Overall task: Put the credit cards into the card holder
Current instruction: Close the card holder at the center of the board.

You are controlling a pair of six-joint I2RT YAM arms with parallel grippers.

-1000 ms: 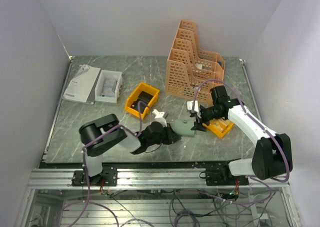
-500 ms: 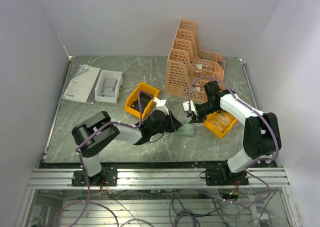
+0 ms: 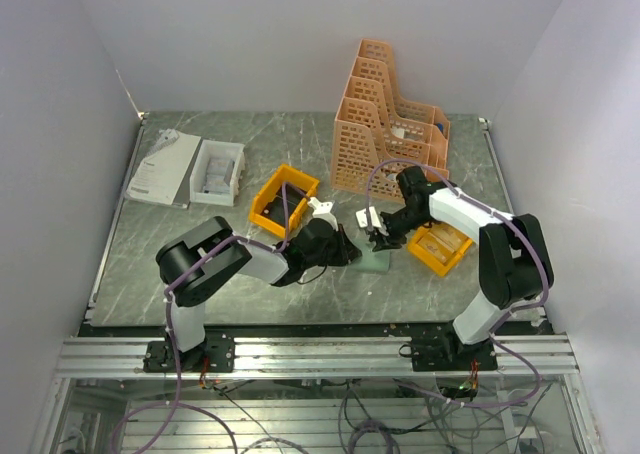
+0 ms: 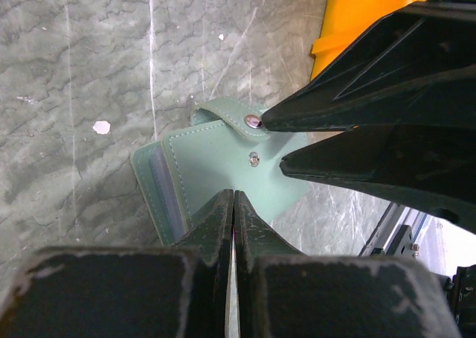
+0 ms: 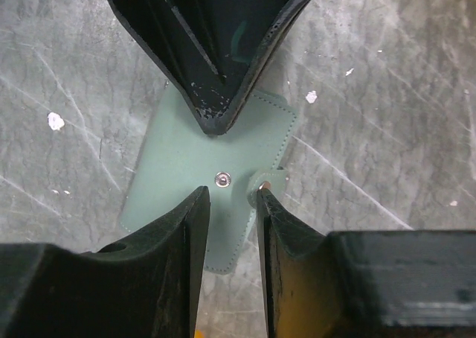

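The card holder (image 3: pixel 377 262) is a grey-green wallet lying shut and flat on the marble table, its snap (image 5: pixel 222 179) facing up. My left gripper (image 4: pixel 234 194) is shut, with its tips resting on the wallet's cover (image 4: pixel 216 155). My right gripper (image 5: pixel 230 195) stands open over the opposite edge, one finger (image 5: pixel 262 198) touching the unsnapped strap (image 4: pixel 236 119). From above, the left gripper (image 3: pixel 347 250) and right gripper (image 3: pixel 379 237) meet at the wallet. Pale tan credit cards (image 3: pixel 443 242) lie in the small orange bin (image 3: pixel 428 258), partly hidden by the right arm.
A tall orange file rack (image 3: pixel 385 114) stands behind the right arm. A second orange-yellow bin (image 3: pixel 283 199) sits left of centre. A white box (image 3: pixel 217 171) and a white booklet (image 3: pixel 163 166) lie at the far left.
The right arm lowered over the wallet and its jaws narrowed. The left gripper closed fully and pushed forward onto the wallet.
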